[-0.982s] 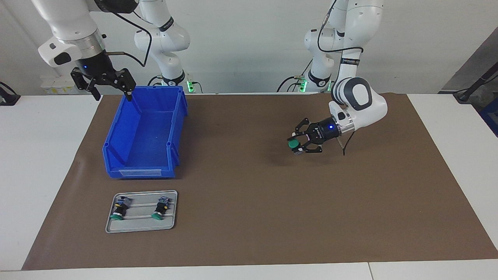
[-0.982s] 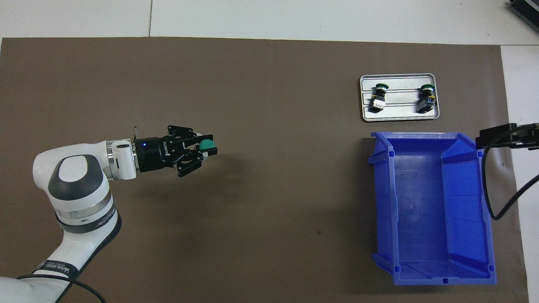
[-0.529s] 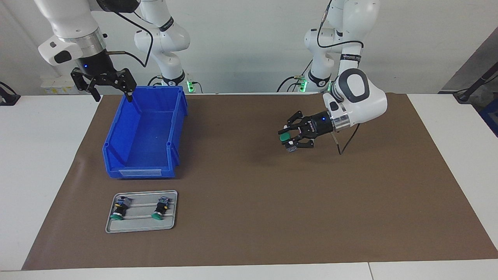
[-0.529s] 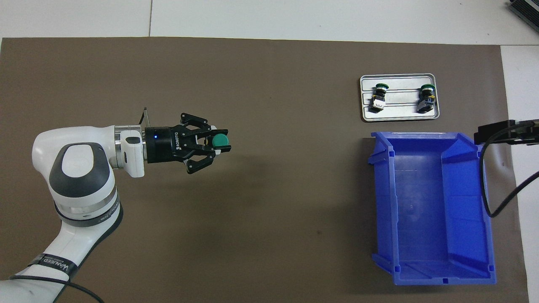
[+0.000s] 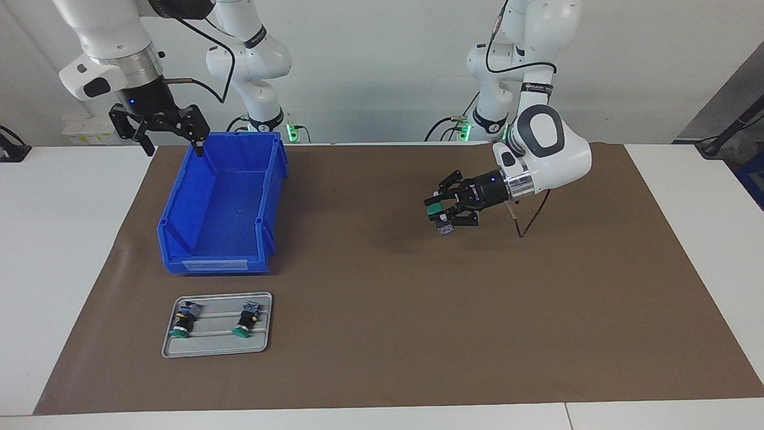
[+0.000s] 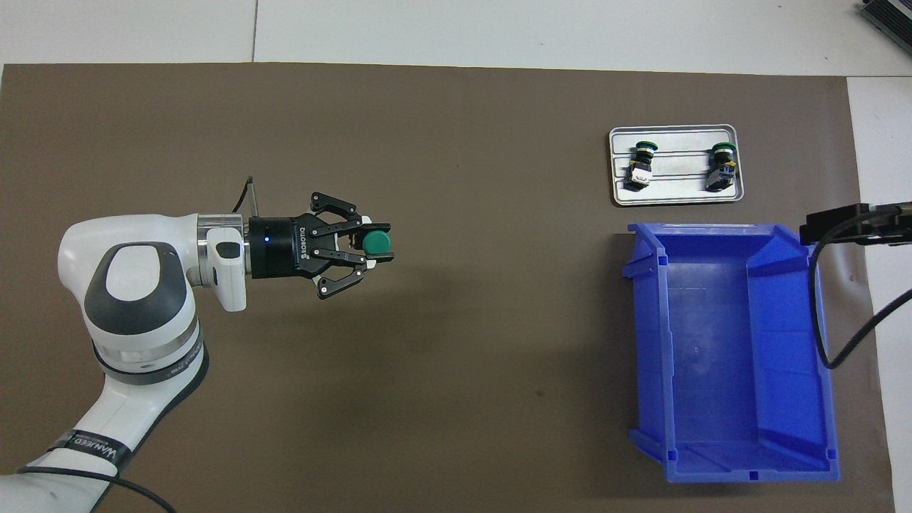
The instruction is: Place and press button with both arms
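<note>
Now the button (image 5: pixel 435 208), green cap up and terminal end down, hangs above the bare brown mat (image 5: pixel 382 334), clamped across its black body by the left gripper (image 5: pixel 440 210), whose fingers reach sideways from a level wrist toward the right arm's end of the table. Over the past second the left arm has lifted it slightly and carried it toward the table's middle, and the motion has nearly stopped, so the carry seems close to its end, with setting down and pressing still ahead. At the other end the right gripper (image 5: pixel 173 138) waits with jaws spread wide above the blue bin (image 5: pixel 222 251). Two more buttons (image 5: pixel 182 323) lie untouched on the grey tray (image 5: pixel 216 349).
</note>
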Robot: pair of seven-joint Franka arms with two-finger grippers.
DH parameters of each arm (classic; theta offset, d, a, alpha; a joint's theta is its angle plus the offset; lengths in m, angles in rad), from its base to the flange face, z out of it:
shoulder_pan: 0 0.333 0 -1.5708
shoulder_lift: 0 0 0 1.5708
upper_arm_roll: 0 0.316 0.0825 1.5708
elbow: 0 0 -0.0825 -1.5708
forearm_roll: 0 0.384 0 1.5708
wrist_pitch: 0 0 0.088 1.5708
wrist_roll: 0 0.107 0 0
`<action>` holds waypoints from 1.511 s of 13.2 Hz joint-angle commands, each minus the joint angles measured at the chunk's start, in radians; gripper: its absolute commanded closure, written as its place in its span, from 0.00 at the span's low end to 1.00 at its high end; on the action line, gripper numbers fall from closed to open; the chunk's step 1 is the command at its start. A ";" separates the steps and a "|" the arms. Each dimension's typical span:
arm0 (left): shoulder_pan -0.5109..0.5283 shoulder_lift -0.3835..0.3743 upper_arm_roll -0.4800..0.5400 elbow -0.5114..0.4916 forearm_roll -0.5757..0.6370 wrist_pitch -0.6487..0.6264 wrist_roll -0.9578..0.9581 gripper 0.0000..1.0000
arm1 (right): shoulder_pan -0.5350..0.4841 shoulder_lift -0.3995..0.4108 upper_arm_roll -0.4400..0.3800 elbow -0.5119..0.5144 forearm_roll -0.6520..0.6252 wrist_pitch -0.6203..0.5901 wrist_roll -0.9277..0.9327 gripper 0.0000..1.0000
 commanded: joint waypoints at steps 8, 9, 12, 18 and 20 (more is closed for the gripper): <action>-0.013 0.212 0.002 0.104 -0.101 -0.079 0.139 1.00 | -0.006 -0.022 0.000 -0.022 0.022 0.007 -0.029 0.00; -0.018 0.212 -0.002 0.098 -0.115 -0.079 0.122 1.00 | -0.006 -0.022 0.000 -0.022 0.022 0.007 -0.029 0.00; -0.026 0.210 -0.001 0.093 -0.113 -0.110 -0.065 1.00 | -0.006 -0.022 0.000 -0.022 0.022 0.007 -0.029 0.00; -0.013 0.337 -0.001 0.146 -0.112 -0.214 -0.058 1.00 | -0.006 -0.022 0.000 -0.022 0.022 0.007 -0.029 0.00; -0.006 0.339 -0.001 0.156 -0.104 -0.214 -0.055 1.00 | -0.006 -0.022 0.000 -0.022 0.022 0.007 -0.029 0.00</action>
